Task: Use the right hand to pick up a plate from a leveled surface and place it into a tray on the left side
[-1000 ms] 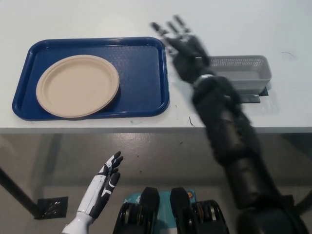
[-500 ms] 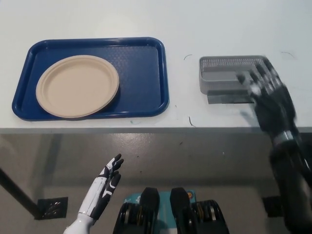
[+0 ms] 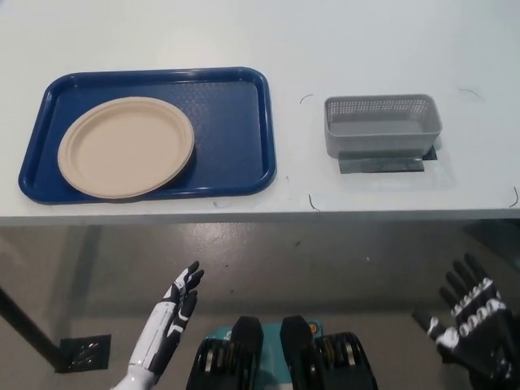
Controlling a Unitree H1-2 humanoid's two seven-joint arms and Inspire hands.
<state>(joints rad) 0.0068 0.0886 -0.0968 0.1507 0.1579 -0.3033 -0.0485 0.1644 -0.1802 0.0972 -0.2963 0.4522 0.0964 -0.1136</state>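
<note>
A round beige plate [image 3: 126, 147] lies flat in the left half of the blue tray [image 3: 236, 122] on the white table. My black right hand [image 3: 469, 318] hangs open below the table's front edge at the lower right, holding nothing, far from the plate. The white left hand [image 3: 169, 319] rests open below the table at the lower left, fingers pointing up.
A grey perforated basket [image 3: 382, 124] stands upright on the table to the right of the tray. The white table [image 3: 341, 41] ends at a front edge across the middle of the picture; floor shows below it.
My right arm has drawn back from beside the tray, past the grey basket, down below the table's front edge. The plate stays in the tray. The left hand has not moved.
</note>
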